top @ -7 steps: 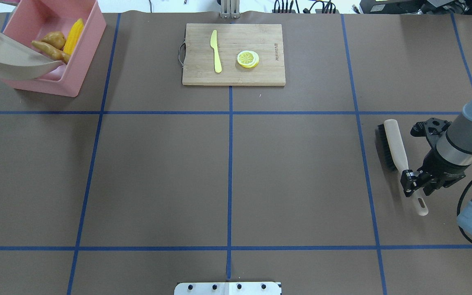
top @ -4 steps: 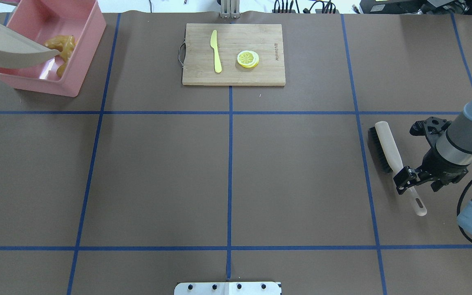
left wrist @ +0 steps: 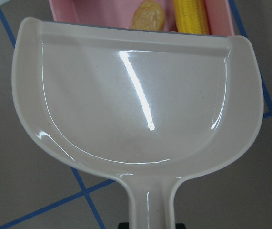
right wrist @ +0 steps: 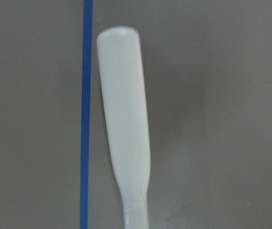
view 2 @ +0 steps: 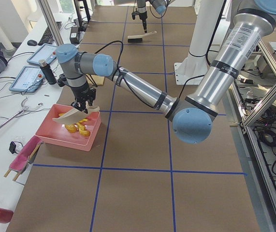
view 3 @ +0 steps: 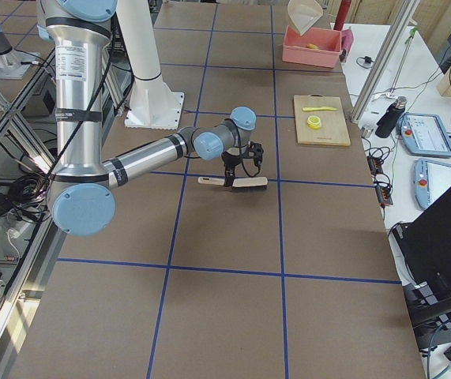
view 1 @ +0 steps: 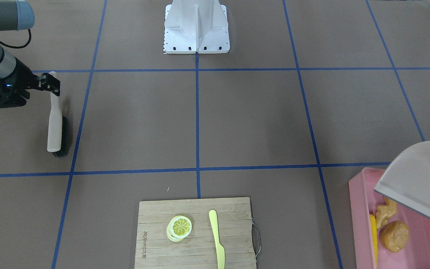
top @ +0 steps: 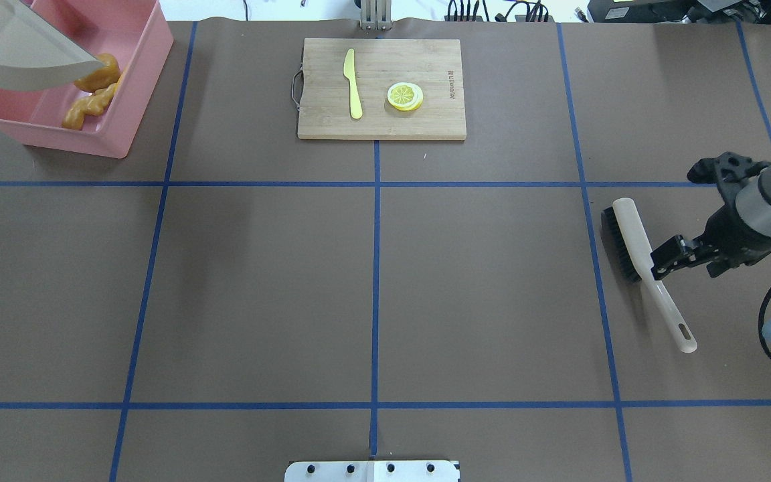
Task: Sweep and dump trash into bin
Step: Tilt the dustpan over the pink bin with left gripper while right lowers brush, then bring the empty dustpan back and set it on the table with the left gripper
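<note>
Table: brown top with a blue tape grid. Bin: pink tub at the far left corner. Cutting board: wooden, at the middle of the far edge. Dustpan: beige, tilted above the bin, its handle clamped by the left gripper. Brush: lies flat near the right edge; the right gripper is over its handle, fingers wide open. Inside the bin: corn along a wall, potato just beside it, ginger partly under the dustpan's lip. On the board, apart: knife and lemon slice.

Dustpan higher above the bin, trash now down on its floor, right gripper nearer the brush head.
</note>
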You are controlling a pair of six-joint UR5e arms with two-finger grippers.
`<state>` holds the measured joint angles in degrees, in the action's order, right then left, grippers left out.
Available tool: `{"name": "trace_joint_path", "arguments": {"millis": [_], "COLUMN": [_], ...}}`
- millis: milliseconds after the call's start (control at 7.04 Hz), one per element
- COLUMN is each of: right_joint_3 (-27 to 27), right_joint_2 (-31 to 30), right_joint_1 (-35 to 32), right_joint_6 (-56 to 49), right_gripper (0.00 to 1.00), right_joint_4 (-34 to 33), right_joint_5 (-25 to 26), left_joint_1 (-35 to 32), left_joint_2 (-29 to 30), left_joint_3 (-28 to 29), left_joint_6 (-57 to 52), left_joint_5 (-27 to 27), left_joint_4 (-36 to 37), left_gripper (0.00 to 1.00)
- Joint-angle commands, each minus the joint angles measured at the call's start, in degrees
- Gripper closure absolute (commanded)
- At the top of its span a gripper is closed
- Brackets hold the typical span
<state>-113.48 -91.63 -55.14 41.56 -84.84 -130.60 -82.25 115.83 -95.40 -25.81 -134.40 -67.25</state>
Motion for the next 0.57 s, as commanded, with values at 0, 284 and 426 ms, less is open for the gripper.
{"name": "trace_joint_path", "arguments": {"millis": [0, 284, 426], "right_joint_3": [-0.87, 2.62, 7.52], "right_joint_2": [0.4, -0.04, -0.04], "right_joint_1": [-13.19, -20.41, -24.62], "right_joint_6": [-1.74, -21.52, -25.79], "right_gripper": [0.0, 0.0, 0.0], "right_joint_4": [0.37, -0.58, -0.24], "right_joint_5": [0.34, 4.79, 4.21], "left_joint_1": [5.13, 15.32, 21.46], "left_joint_2": [-5.5, -9.99, -11.49], "left_joint_3": [-7.75, -14.27, -14.11], "left_joint_6": [-2.4, -2.32, -2.58], "left_joint_5": [-5.77, -6.32, -6.06], "left_joint_4": [-6.01, -20.15, -26.99], "left_gripper": [1.0, 1.0, 1.0]}}
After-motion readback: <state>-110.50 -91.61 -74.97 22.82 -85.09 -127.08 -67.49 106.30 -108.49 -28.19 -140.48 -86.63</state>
